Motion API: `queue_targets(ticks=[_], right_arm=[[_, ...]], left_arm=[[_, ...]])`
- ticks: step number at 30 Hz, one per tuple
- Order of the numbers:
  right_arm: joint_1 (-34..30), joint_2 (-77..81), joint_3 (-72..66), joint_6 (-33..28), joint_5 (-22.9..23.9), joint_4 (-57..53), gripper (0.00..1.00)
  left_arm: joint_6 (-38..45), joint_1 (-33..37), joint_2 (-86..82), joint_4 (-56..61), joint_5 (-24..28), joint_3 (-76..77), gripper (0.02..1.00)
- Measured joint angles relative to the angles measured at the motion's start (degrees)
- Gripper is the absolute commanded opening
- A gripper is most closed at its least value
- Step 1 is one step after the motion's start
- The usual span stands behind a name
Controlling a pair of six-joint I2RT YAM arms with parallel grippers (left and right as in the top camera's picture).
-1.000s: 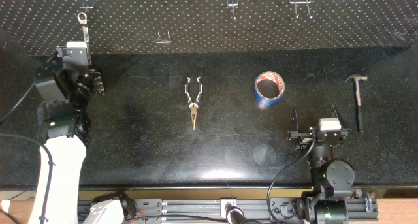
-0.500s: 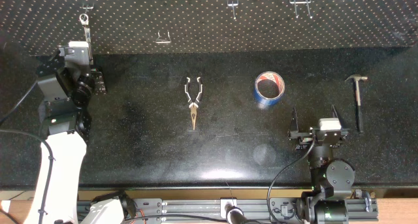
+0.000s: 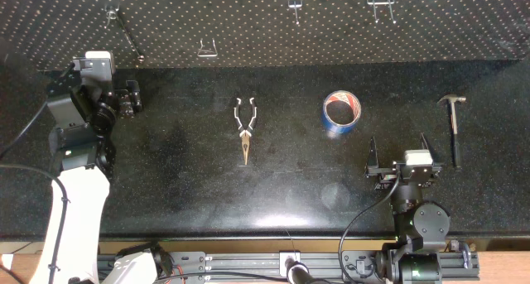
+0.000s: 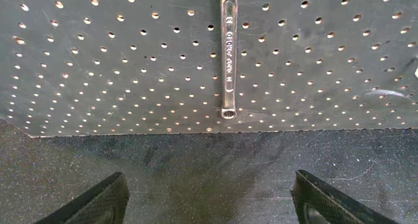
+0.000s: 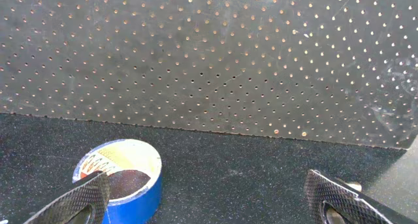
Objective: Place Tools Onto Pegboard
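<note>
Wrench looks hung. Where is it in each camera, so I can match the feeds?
Top view: the wrench hangs slanted on the pegboard, far left, above the left pincer.
Left wrist view: the wrench runs down the picture's middle, against the pegboard.
Right wrist view: this camera faces the blue tape roll, well to the wrench's right.
Shared landmark: the pegboard's lower edge meeting the black worktop.

Wrenches: one wrench, hung on the pegboard straight ahead of the left gripper.
Pliers: one pair of pliers, lying well off to the left gripper's right.
Tape rolls: one blue tape roll, ahead of the right gripper, toward its left finger.
Hammers: one hammer, just beside the right gripper's right finger.
Hooks: four hooks were counted on the pegboard.
Grippers: two, each with both fingers spread apart.
</note>
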Motion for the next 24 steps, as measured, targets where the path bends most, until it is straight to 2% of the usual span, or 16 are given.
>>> queue_targets(ticks=[11,18,20,24], right_arm=[[0.0,0.0,0.0,0.0,0.0,0.0,0.976],[0.0,0.0,0.0,0.0,0.0,0.02,0.974],[0.0,0.02,-0.02,0.0,0.0,0.02,0.976],[0.0,0.02,-0.02,0.0,0.0,0.0,0.972]], left_arm=[[-1.14,0.0,-1.31,-0.74,1.27,0.0,0.972],[-6.95,0.0,-17.46,-14.19,2.01,-0.02,0.976],[-8.26,0.0,-21.7,-17.25,3.5,-0.02,0.978],[-11.85,-0.92,-26.91,-25.77,13.16,0.04,0.978]])
